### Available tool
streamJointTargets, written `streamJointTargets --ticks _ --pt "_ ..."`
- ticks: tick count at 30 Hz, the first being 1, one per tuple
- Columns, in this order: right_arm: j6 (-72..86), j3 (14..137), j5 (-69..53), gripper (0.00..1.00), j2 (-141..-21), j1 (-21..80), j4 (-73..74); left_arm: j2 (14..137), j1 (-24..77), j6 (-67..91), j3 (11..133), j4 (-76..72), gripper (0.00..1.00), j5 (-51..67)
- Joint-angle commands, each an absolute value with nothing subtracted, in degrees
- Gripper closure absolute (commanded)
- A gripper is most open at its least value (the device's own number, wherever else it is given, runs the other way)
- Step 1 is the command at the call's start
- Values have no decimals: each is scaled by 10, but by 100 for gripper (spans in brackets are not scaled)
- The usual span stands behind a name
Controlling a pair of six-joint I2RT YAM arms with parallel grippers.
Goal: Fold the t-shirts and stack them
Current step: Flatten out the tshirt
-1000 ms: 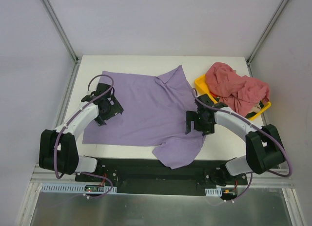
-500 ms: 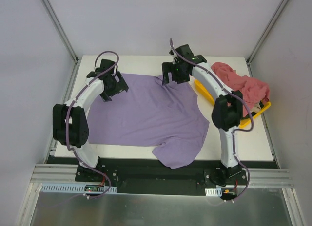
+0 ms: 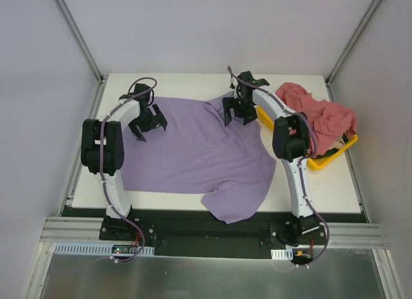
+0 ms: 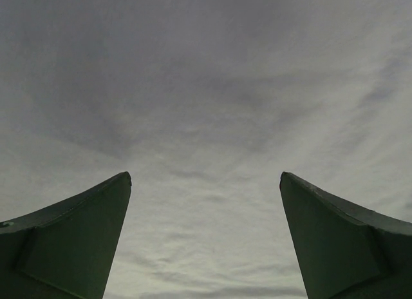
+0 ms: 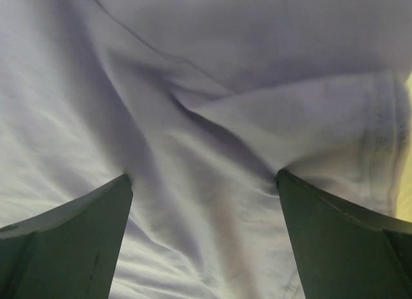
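The soft lavender purple cotton t-shirt (image 3: 193, 151) is lying spread on the white table (image 3: 180, 80), one sleeve drooping over the near edge. The left gripper (image 3: 147, 122) is sitting at its far-left corner and the right gripper (image 3: 239, 111) at its far-right sleeve. Both are gaping wide and gripping nothing. Dusty pink-red t-shirts (image 3: 315, 115) are lying heaped in the yellow plastic tray (image 3: 325, 161).

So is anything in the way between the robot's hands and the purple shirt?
Nothing visible. The left gripper and right gripper, both open, are right at the lavender shirt, only cloth between their jaws.
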State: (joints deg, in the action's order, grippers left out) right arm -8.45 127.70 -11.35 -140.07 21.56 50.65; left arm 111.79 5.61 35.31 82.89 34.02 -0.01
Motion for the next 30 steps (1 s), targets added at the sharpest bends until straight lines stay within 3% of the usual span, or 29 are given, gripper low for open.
streamJointTargets --ticks 1,8,13,18,26,30 --pt "-77 1149 -116 2 -1328 215 519 1104 56 343 786 369 1 4" --pt "22 821 -80 2 -1132 216 392 989 56 378 617 373 1 -64" --pt "48 702 -67 2 -1011 222 352 897 57 380 537 374 1 -66" --pt "43 736 -70 2 -965 242 353 861 57 371 557 374 1 -66" --pt "134 889 -60 1 -1085 243 343 876 57 367 611 373 1 -61" --pt "172 966 -79 17 -1168 244 359 889 57 366 609 373 1 -59"
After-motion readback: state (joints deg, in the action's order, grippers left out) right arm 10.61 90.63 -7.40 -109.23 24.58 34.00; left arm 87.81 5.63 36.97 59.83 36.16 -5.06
